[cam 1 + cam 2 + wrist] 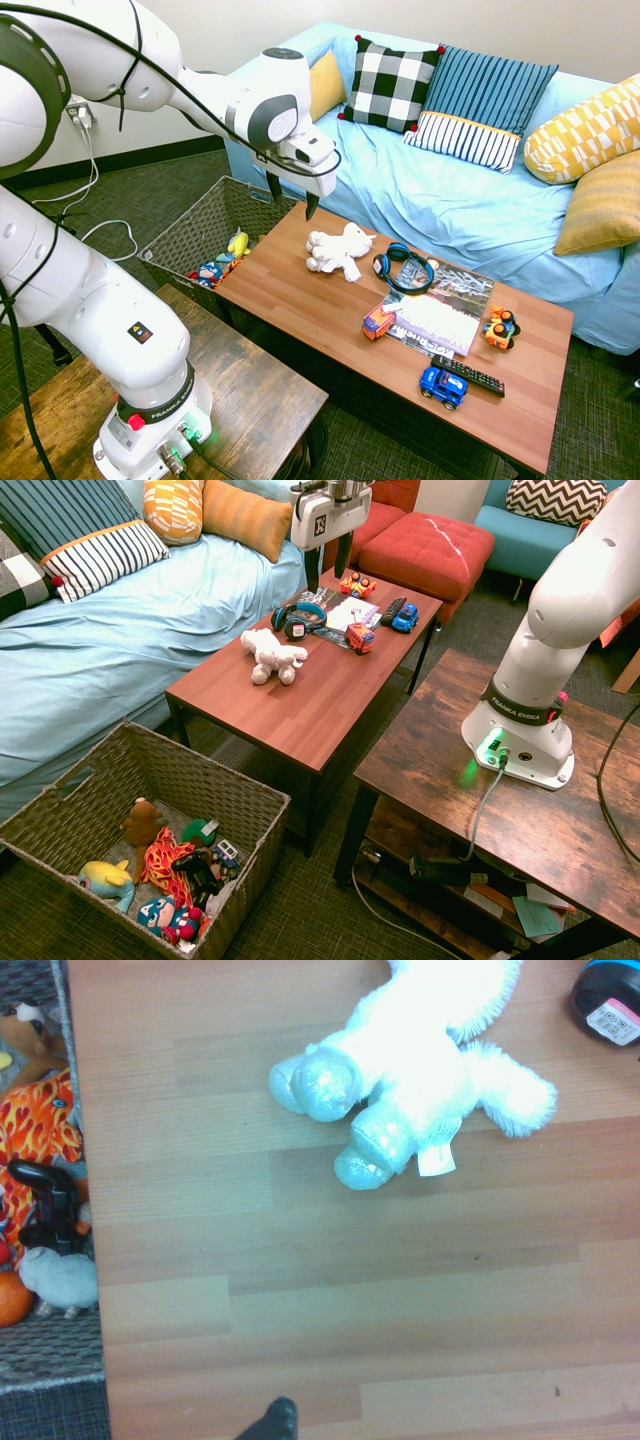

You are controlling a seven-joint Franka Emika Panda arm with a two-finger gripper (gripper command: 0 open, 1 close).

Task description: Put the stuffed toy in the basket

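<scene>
The stuffed toy (337,250) (272,655) (420,1070) is a white plush animal lying on its side on the wooden coffee table (300,300), near the sofa-side edge. My gripper (292,197) (322,558) hangs open above the table, well clear of the toy and holding nothing. It is offset from the plush toward the table end by the basket. The basket (190,225) (150,745) is a large dark woven one on the floor against that end of the table, with several small toys inside.
Blue headphones (403,268) (297,620) lie right beside the plush. Further along the table are toy cars (443,385), a remote (468,375) and a magazine (440,310). A blue sofa (450,200) runs behind the table.
</scene>
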